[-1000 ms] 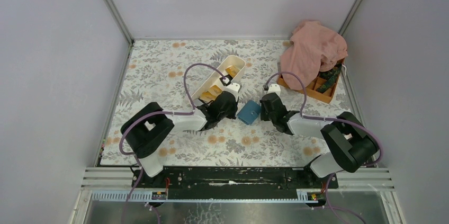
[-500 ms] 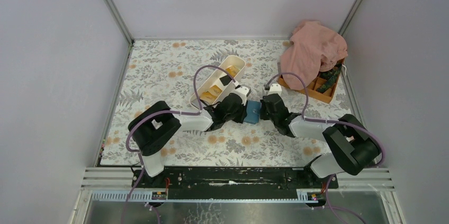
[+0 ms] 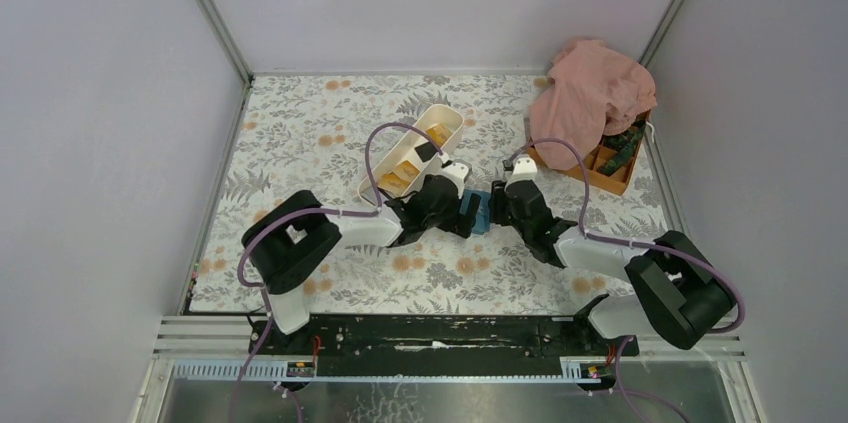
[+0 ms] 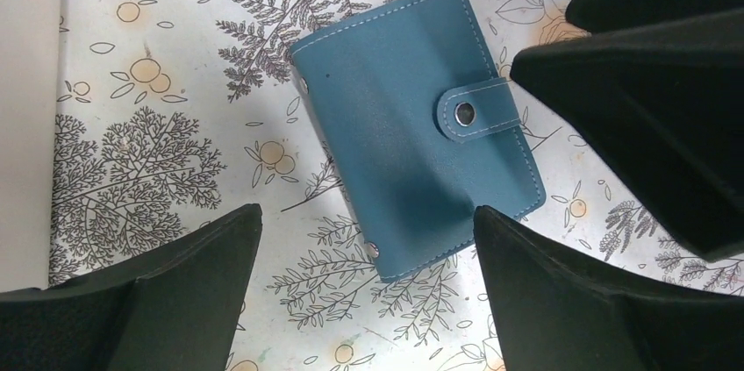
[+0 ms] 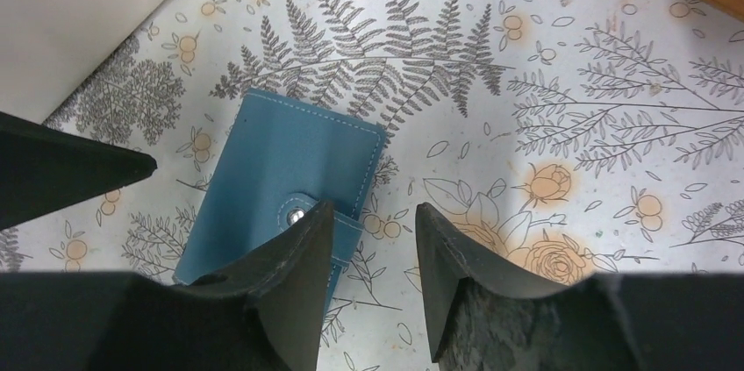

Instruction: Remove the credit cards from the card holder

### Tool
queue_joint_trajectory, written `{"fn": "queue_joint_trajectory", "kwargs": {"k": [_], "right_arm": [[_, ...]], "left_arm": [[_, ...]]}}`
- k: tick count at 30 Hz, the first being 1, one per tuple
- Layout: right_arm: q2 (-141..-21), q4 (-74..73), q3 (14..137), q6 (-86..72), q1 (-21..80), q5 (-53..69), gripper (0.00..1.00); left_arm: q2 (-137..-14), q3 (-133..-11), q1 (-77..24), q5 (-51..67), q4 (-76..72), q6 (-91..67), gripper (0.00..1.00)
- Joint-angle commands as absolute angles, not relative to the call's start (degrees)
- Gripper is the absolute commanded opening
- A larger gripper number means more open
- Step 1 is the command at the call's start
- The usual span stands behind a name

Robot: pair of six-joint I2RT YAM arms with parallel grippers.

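The blue card holder (image 3: 480, 211) lies flat on the floral table, snapped shut by its strap, so no credit cards show inside it. My left gripper (image 4: 364, 213) stands wide open just short of the card holder (image 4: 412, 125), its fingers either side of the near corner without touching. My right gripper (image 5: 375, 207) is open too. Its left finger (image 5: 298, 257) hangs over the strap end of the card holder (image 5: 281, 169), and its right finger is over bare table. From above, the left gripper (image 3: 455, 208) and right gripper (image 3: 503, 205) face each other across the holder.
A long white tray (image 3: 448, 121) behind the left gripper holds orange-yellow cards (image 3: 405, 176). A pink cloth (image 3: 592, 93) drapes over an orange compartment box (image 3: 605, 175) at the back right. The tray's wall (image 4: 26, 125) shows at the left of the left wrist view.
Both grippers have opened. The left arm has moved right up to the card holder, and the right gripper has risen a little on the other side.
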State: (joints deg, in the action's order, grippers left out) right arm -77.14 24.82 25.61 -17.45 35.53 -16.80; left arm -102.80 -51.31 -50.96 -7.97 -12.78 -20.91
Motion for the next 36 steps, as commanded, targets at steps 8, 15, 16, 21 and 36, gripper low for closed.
{"fn": "queue_joint_trajectory", "kwargs": {"k": [8, 15, 16, 21, 36], "right_arm": [[-79.6, 30.1, 27.5, -9.5, 39.6, -12.3, 0.53], [-84.4, 28.2, 30.5, -8.7, 40.7, -10.3, 0.54], [-85.2, 27.4, 31.2, -8.6, 41.0, -10.4, 0.55], [-87.1, 24.3, 33.1, -8.5, 41.1, -12.0, 0.55], [-91.7, 18.2, 37.0, -11.7, 41.1, -18.4, 0.26]], "left_arm": [[-100.2, -50.3, -46.7, -7.3, -13.3, -23.4, 0.88], [-101.8, -51.9, -46.6, -8.1, -10.6, -24.2, 0.87], [-102.1, -52.3, -46.5, -8.3, -10.0, -24.3, 0.86], [-102.7, -53.1, -46.4, -8.3, -8.6, -24.8, 0.86], [-103.1, -53.5, -46.1, -7.1, -8.2, -25.1, 0.86]]}}
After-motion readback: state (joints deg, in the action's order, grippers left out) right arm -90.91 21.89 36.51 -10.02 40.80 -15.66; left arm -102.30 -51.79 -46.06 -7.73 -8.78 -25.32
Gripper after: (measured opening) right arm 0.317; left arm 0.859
